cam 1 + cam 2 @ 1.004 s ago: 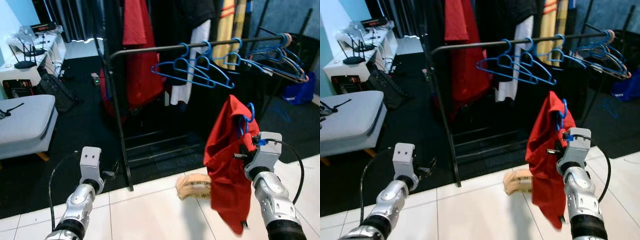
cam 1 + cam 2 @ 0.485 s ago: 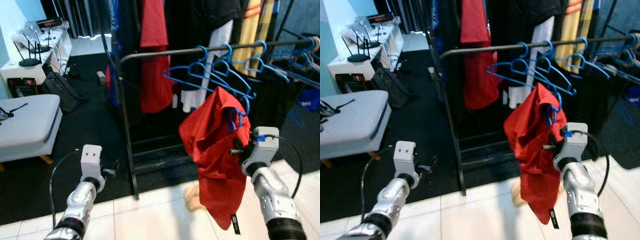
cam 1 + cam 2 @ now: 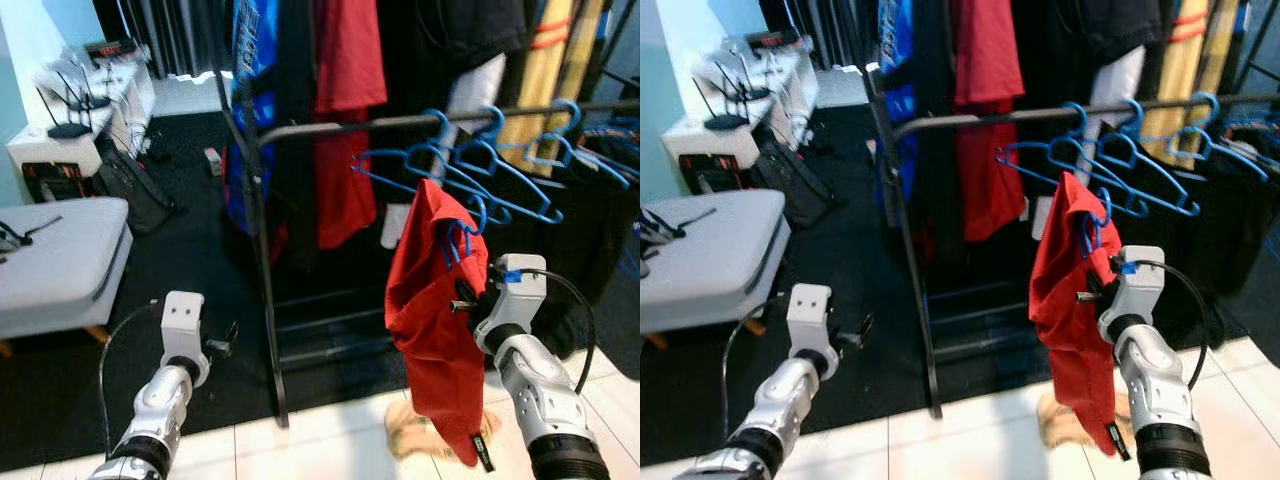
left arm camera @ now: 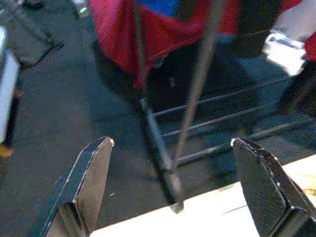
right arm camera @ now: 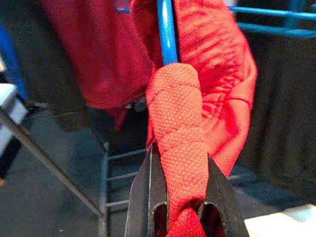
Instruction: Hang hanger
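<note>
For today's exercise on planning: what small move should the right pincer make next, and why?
Probably lift and carry forward: the right pincer grips the red shirt on its blue hanger, whose hook hangs below the rail.

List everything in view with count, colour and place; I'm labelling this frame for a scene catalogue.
clothes rail: one, black, across the middle, post standing on the dark carpet.
empty hangers: several, blue, hooked on the rail's right half.
red shirt: one, on a blue hanger, held below the rail, not yet hooked.
hung clothes: several, red, blue, black, white, tan, behind the rail.
crumpled cloth: one, tan, on the white tiles under the shirt.
bench: one, grey, far left.
routers: a few, black, on a white cabinet, upper left.
left gripper: open, low, facing the rail's foot.
right gripper: shut on the shirt-wrapped hanger.
</note>
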Controlling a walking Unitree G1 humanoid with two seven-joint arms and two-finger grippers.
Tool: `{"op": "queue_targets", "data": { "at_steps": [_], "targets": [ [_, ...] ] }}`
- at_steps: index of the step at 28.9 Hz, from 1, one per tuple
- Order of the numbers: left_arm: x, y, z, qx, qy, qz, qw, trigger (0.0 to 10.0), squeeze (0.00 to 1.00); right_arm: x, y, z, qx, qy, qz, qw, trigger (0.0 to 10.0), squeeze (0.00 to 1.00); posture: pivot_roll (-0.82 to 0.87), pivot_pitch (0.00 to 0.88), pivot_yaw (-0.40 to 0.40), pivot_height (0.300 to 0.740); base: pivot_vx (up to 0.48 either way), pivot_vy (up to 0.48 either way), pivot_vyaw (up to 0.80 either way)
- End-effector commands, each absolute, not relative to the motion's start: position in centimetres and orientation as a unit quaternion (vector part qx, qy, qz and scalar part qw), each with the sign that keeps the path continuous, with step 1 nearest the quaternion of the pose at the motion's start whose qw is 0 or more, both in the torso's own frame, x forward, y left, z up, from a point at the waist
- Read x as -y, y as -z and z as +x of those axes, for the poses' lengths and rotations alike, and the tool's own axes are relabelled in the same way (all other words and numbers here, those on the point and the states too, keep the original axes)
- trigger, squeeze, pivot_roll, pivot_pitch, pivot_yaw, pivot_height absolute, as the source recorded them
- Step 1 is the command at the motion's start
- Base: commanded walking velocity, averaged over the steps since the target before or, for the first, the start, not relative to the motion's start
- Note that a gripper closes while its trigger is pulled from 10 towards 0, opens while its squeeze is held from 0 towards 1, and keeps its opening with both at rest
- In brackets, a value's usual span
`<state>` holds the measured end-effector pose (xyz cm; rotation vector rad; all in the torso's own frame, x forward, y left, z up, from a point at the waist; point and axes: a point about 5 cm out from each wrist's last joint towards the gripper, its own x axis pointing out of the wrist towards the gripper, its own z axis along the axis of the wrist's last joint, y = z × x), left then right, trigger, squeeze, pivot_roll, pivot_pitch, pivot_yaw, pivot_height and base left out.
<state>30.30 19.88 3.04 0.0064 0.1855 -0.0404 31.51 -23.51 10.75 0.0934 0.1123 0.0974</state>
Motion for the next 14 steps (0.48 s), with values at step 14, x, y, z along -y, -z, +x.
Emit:
{"op": "queue_targets", "data": {
  "at_steps": [14],
  "targets": [
    [-20.1,-2.5,29.9,-0.108,0.008,0.0,0.994,10.0,0.0,22.1,-15.1,32.1,0.004,-0.127,0.059,0.99,10.0,0.0,-0.04,0.0,0.028,0.74,0.274,0.0,0.0]
  ]
}}
